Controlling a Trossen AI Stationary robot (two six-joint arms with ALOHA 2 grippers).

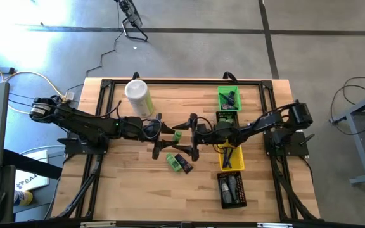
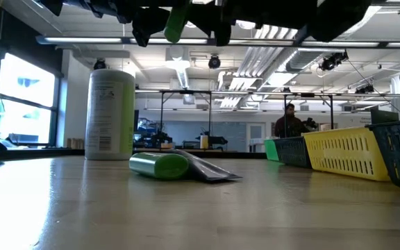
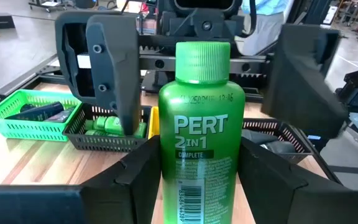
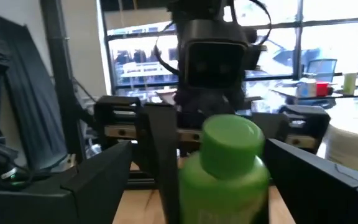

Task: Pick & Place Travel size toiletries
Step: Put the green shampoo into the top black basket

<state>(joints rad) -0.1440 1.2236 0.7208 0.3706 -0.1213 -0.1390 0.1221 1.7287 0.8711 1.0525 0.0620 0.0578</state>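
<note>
While you hold both arms at mid-table, the two grippers face each other over one green bottle.
Left gripper (image 1: 163, 138): left of centre in the high view, and you have it clamped on the bottle's lower body; in its wrist view both dark fingers (image 3: 135, 186) press the label sides.
Green bottle (image 3: 202, 130): upright in your left wrist view, ribbed cap towards the other arm, label reading PERT 2 IN 1; in the low view it hangs at the top edge of the frame (image 2: 176, 22), well clear of the table (image 1: 132, 190).
Right gripper (image 1: 185, 134): just right of centre in the high view, jaws spread wide on either side of the cap end, and you can see a gap between each finger and the bottle in its wrist view (image 4: 229, 180).
Loose toiletries: a second green bottle (image 1: 173, 162) and a dark tube (image 1: 184, 161) lie touching each other on the wood, below centre in the high view; the low view shows them lying flat at mid-frame.
Canister (image 1: 138, 96): pale green with a white lid, upper left of the table.
Green bin (image 1: 219, 100): upper right, with dark items inside.
Yellow bin (image 1: 222, 163): right of centre, partly under your right arm.
Black bin (image 1: 221, 190): lower right, holding grey bottles and dark pieces.
</note>
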